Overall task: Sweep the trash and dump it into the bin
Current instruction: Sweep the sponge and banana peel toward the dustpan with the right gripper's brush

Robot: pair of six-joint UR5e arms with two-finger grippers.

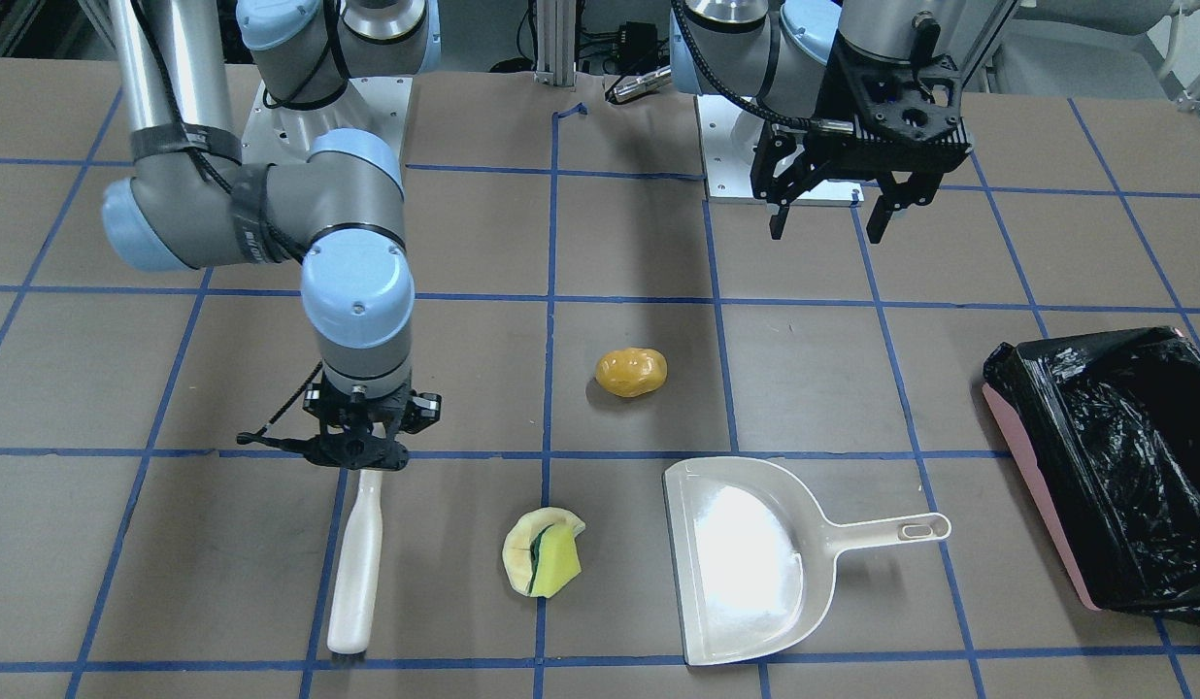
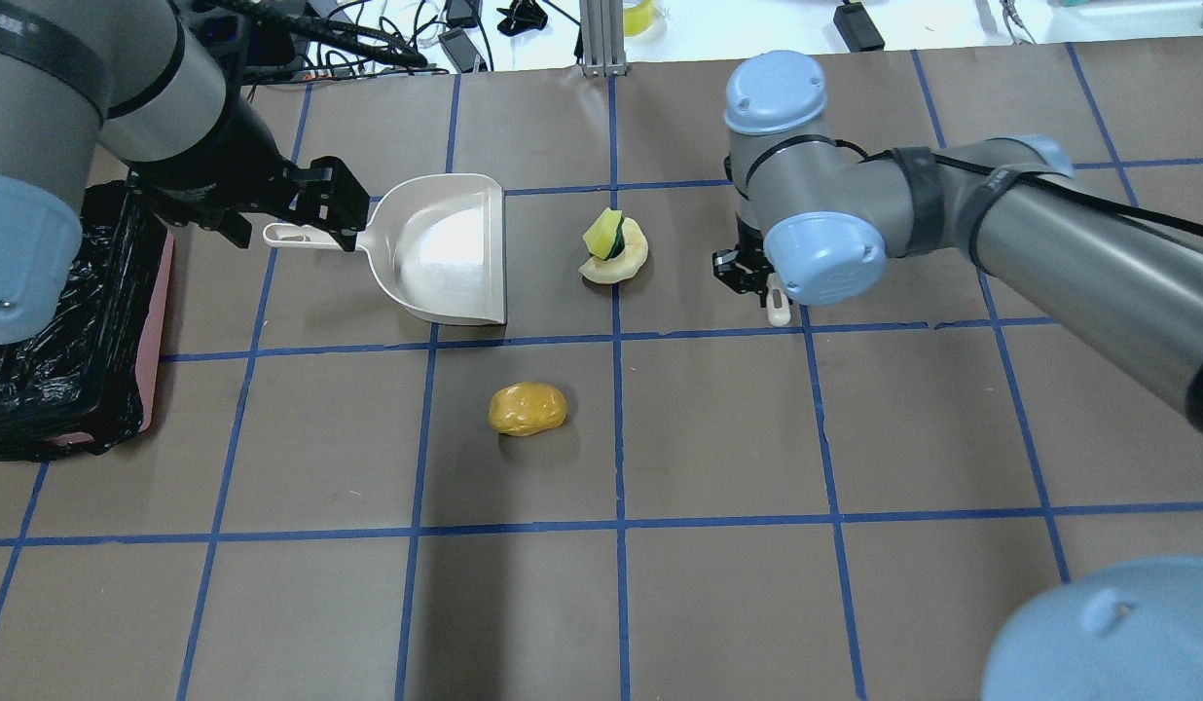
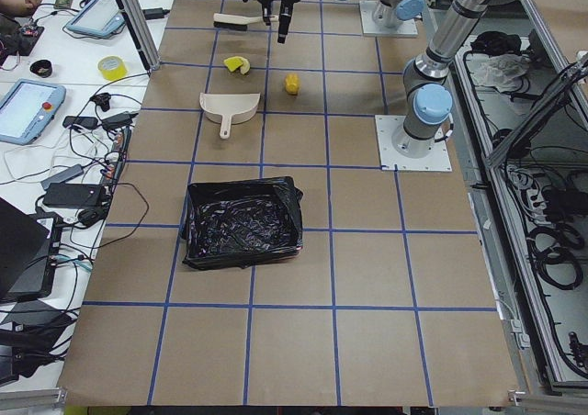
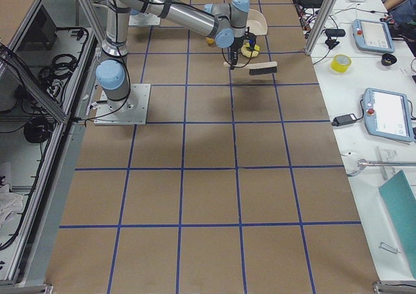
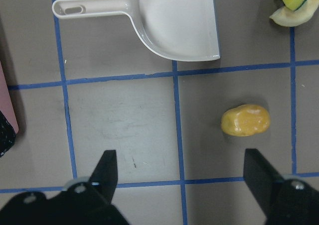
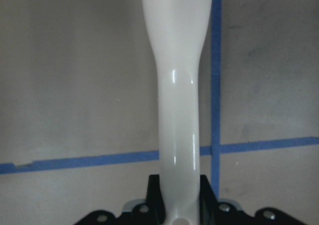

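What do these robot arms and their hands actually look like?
The right arm and left arm are thick silver-grey tubes with rounded pale-blue joint caps. A black cable runs along each, strapped down on the right one. The left hand and right hand are black angular frames with two slim fingers.

Silver-grey arm tubes (image 1: 187,68), pale blue joint caps (image 1: 355,291), strapped black cables (image 1: 726,93), black hands (image 1: 826,233)
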